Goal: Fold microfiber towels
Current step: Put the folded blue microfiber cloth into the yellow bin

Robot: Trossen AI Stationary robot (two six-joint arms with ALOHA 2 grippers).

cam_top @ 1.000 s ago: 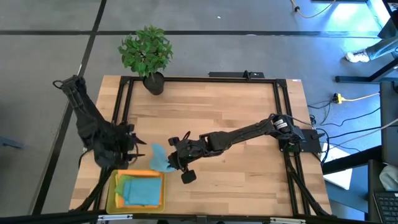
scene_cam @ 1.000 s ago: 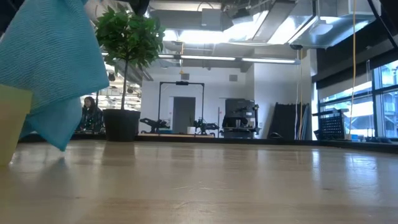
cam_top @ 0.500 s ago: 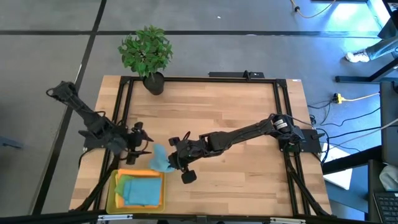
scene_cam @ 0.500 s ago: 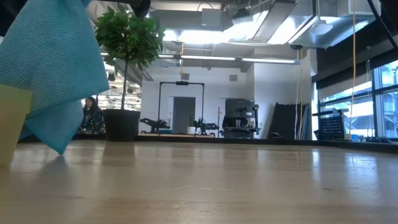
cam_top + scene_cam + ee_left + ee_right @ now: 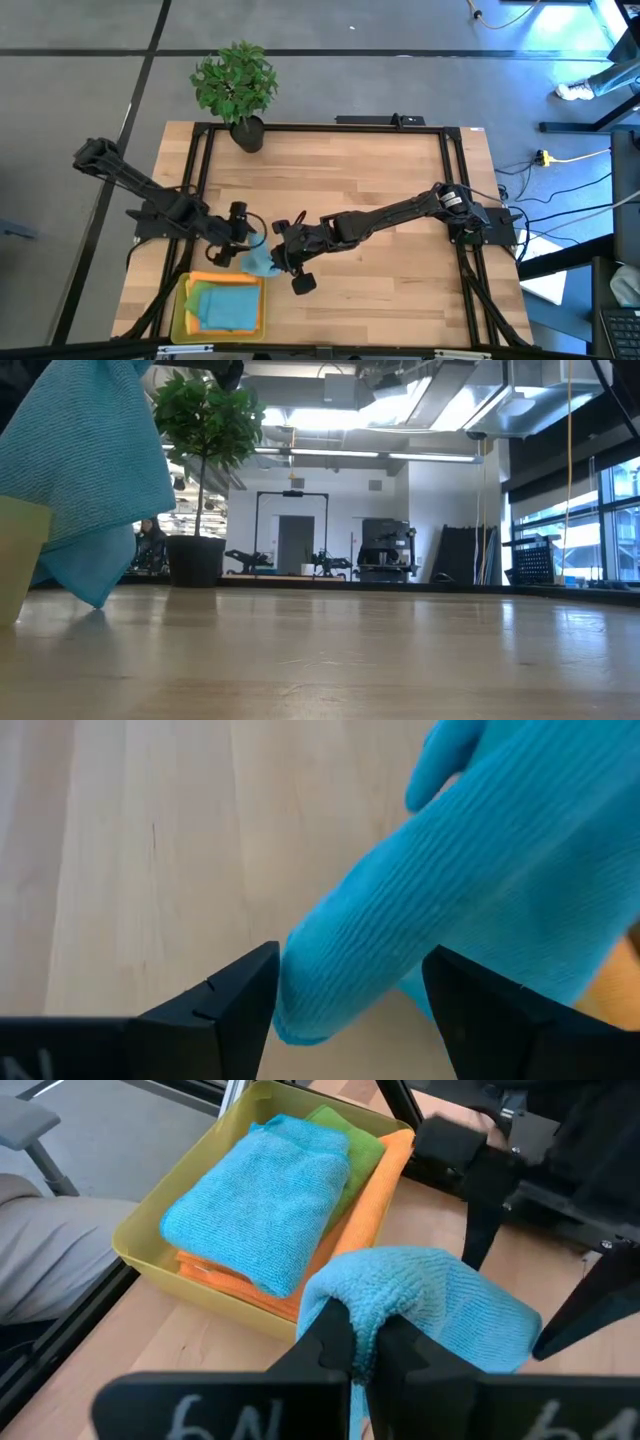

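I am the robot, and both my arms reach in over the wooden table (image 5: 380, 170). My right arm stretches long and low from the right side toward the middle. Its right gripper (image 5: 358, 1342) is pinched tight on a teal-blue towel (image 5: 258, 260). The cloth bunches up over my dark fingers (image 5: 330, 1335) and hangs down from them. In the low view the hanging towel (image 5: 85, 470) fills the left side, and its lowest corner comes down to the table or very close to it.

My left arm comes in from the left edge, bent at the elbow, and points toward the same towel. My left gripper (image 5: 240, 228) sits just beside the cloth, with its two fingers (image 5: 225, 1005) spread wide apart. A fold of the towel (image 5: 440, 910) lies between them, but I cannot tell if my fingers touch it.

Near the front left of the table stands a yellow tray (image 5: 180, 305). Inside it lie the folded towels: another teal-blue one (image 5: 255, 1195) on top, an orange one (image 5: 355, 1230) under it, and a green one (image 5: 355, 1140) peeking out at the far side.

A potted plant (image 5: 236, 88) stands at the back edge of the table, well apart from my arms.
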